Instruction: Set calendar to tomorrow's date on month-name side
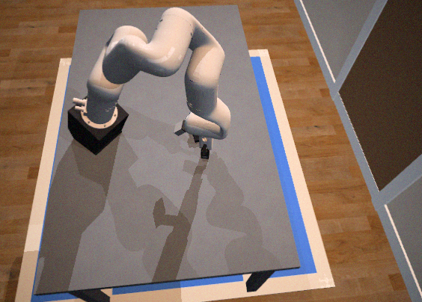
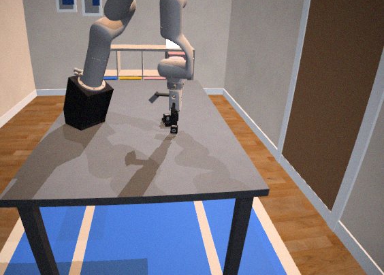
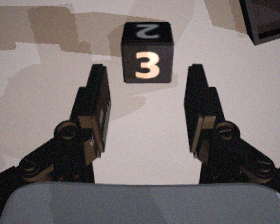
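A small black matte cube with white digits stands on the smooth grey tabletop. It lies at 12 o'clock from the black end effector, whose fingers are apart and empty. Its near face shows an upright 3.

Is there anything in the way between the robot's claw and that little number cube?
Nothing visible. In the wrist view the cube, showing a 3, sits on the bare table just beyond the open gripper, in line with the gap between its fingers. The robot's black base lies off to one side.
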Robot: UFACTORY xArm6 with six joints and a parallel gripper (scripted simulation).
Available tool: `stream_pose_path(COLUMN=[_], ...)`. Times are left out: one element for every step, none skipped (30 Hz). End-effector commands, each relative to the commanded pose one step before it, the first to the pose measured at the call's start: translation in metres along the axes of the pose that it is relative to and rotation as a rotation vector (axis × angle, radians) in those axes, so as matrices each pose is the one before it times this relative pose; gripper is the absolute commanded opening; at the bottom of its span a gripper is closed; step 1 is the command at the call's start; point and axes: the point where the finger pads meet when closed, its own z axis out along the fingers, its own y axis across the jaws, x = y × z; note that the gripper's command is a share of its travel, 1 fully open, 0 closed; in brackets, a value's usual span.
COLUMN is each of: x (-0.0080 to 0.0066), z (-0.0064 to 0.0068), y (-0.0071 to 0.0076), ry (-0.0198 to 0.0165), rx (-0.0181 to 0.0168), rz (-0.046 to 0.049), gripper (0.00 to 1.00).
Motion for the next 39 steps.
stream_pose_path(x=[-0.00098, 0.00001, 0.00000, -0.00001, 0.00001, -0.00001, 0.00001, -0.00001, 0.00000, 0.00001, 0.00001, 0.00000, 0.00000, 0.00000, 0.00000, 0.00000, 0.00002, 0.00004, 0.00008, 0.00013, 0.00018, 0.00024, 0.00030, 0.00037, 0.00043, 0.00049, 0.00054, 0.00059, 0.00063, 0.00000, 0.00000, 0.00066, 0.00068, 0.00069, 0.00068, 0.00066, 0.00062, 0.00057, 0.00051], z=[-0.01537, -0.00360, -0.00342, -0.00317, -0.00286, -0.00248, -0.00208, -0.00165, -0.00122, -0.00081, -0.00046, -0.00018, 0.00000, 0.00000, -0.00003, 0.00000, 0.00000, 0.00000, 0.00001, 0.00001, 0.00001, 0.00002, 0.00002, 0.00002, 0.00003, 0.00003, 0.00004, 0.00004, 0.00004, 0.00000, 0.00000, 0.00004, 0.00005, 0.00005, 0.00005, 0.00005, 0.00005, 0.00005, 0.00005], y=[0.00002, 0.00000, 0.00000, 0.00000, 0.00000, 0.00000, 0.00000, 0.00000, 0.00000, 0.00000, 0.00000, 0.00000, 0.00000, 0.00000, 0.00000, 0.00000, 0.00000, 0.00001, 0.00002, 0.00004, 0.00005, 0.00006, 0.00008, 0.00009, 0.00010, 0.00010, 0.00010, 0.00010, 0.00009, 0.00000, 0.00000, 0.00007, 0.00005, 0.00003, 0.00000, -0.00003, -0.00006, -0.00009, -0.00012], ry=[0.00045, 0.00000, 0.00000, -0.00001, 0.00001, -0.00001, 0.00001, -0.00001, 0.00000, 0.00001, 0.00001, 0.00000, 0.00000, 0.00000, 0.00000, -0.00001, -0.00008, -0.00021, -0.00040, -0.00063, -0.00091, -0.00124, -0.00160, -0.00200, -0.00243, -0.00291, -0.00341, -0.00395, -0.00452, 0.00000, 0.00000, -0.00512, -0.00574, -0.00638, -0.00703, -0.00769, -0.00833, -0.00896, -0.00956], rx=[-0.00007, -0.00001, 0.00000, 0.00002, -0.00002, 0.00002, -0.00002, 0.00003, -0.00001, -0.00002, -0.00001, -0.00001, 0.00000, 0.00000, 0.00000, 0.00001, 0.00007, 0.00019, 0.00036, 0.00056, 0.00080, 0.00107, 0.00135, 0.00164, 0.00193, 0.00222, 0.00249, 0.00273, 0.00294, 0.00000, 0.00000, 0.00311, 0.00324, 0.00331, 0.00331, 0.00326, 0.00313, 0.00294, 0.00268], rz=[-0.00009, 0.00000, 0.00000, 0.00000, 0.00000, 0.00000, 0.00000, 0.00000, 0.00000, 0.00000, 0.00000, 0.00000, 0.00000, 0.00000, 0.00000, 0.00000, 0.00000, -0.00001, -0.00002, -0.00003, -0.00005, -0.00006, -0.00008, -0.00009, -0.00011, -0.00012, -0.00013, -0.00013, -0.00013, 0.00000, 0.00000, -0.00013, -0.00012, -0.00010, -0.00008, -0.00005, -0.00001, 0.00003, 0.00008], gripper=[0.49, 0.49, 0.49, 0.49, 0.49, 0.49, 0.49, 0.49, 0.49, 0.49, 0.49, 0.49, 0.49, 0.49, 0.49, 0.49, 0.49, 0.49, 0.49, 0.49, 0.49, 0.49, 0.49, 0.49, 0.49, 0.49, 0.49, 0.49, 0.49, 0.49, 0.49, 0.49, 0.49, 0.49, 0.49, 0.49, 0.49, 0.49, 0.49])
